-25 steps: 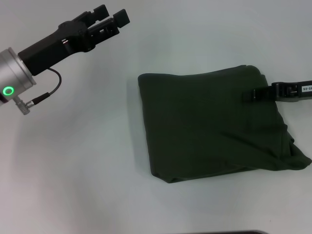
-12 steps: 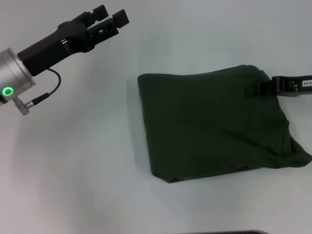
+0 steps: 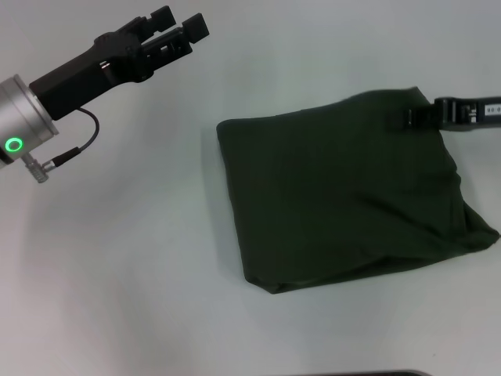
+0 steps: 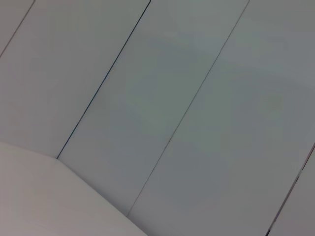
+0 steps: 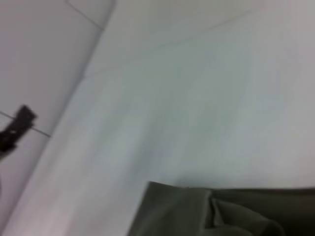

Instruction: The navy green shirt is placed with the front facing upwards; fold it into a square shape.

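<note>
The navy green shirt (image 3: 344,196) lies folded into a rough square on the white table, plain green side up, with no lettering showing. Its far right corner is raised toward my right gripper (image 3: 409,116), which reaches in from the right edge of the head view and looks shut on that corner's cloth. The right wrist view shows a folded edge of the shirt (image 5: 221,211) close below the camera. My left gripper (image 3: 178,30) hangs open and empty above the table's far left, well away from the shirt.
White table (image 3: 117,258) surrounds the shirt, with free room to its left and front. The left wrist view shows only pale panels (image 4: 197,123). A dark strip (image 3: 360,374) runs along the near edge of the head view.
My right gripper has moved toward the far side, and the shirt's far right corner rose with it, so the far edge now slopes. The left arm has not moved.
</note>
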`<state>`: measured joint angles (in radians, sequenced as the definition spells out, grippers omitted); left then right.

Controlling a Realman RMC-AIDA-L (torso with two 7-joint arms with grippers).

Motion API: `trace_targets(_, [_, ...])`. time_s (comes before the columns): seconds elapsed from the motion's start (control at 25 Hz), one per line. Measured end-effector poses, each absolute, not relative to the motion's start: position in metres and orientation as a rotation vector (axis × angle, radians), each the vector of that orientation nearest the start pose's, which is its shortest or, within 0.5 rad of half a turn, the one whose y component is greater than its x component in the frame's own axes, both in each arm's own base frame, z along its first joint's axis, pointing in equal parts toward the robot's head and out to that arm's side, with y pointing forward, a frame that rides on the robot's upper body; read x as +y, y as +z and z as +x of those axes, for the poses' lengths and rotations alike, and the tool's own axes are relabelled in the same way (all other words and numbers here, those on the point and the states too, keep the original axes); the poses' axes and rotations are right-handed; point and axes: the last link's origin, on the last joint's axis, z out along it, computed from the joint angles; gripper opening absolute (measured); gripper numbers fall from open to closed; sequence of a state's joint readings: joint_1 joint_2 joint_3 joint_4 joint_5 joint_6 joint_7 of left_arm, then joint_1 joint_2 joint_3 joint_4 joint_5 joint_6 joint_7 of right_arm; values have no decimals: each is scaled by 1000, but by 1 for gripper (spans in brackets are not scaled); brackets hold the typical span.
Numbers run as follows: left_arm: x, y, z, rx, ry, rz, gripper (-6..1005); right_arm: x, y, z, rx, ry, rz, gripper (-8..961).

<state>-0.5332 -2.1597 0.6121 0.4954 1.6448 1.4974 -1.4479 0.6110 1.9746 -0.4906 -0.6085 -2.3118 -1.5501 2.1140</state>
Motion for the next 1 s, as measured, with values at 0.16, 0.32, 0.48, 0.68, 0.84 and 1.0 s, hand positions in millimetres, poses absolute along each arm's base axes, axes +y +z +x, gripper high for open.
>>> trace_targets(0.16, [340,-15,-237,-934,-1266,-2329,904,352,37,281,1614,572,-2461,92])
trace_targets(0.32, [339,-14,-238,-935,-1265,-2325,904,355,38,266,1588,600,-2524,91])
trace_targets(0.48, [339,-14,-239,-938,-1266,-2323,904,359,42,259,1561,616,-2538,91])
trace_targets(0.68, [339,-13,-238,-943,-1272,-2325,904,359,47,265,1563,612,-2496,91])
trace_targets(0.84, [340,-13,-237,-940,-1273,-2328,904,355,47,273,1581,607,-2465,91])
trace_targets(1.0, [341,-14,-235,-938,-1271,-2333,904,354,48,284,1596,585,-2410,91])
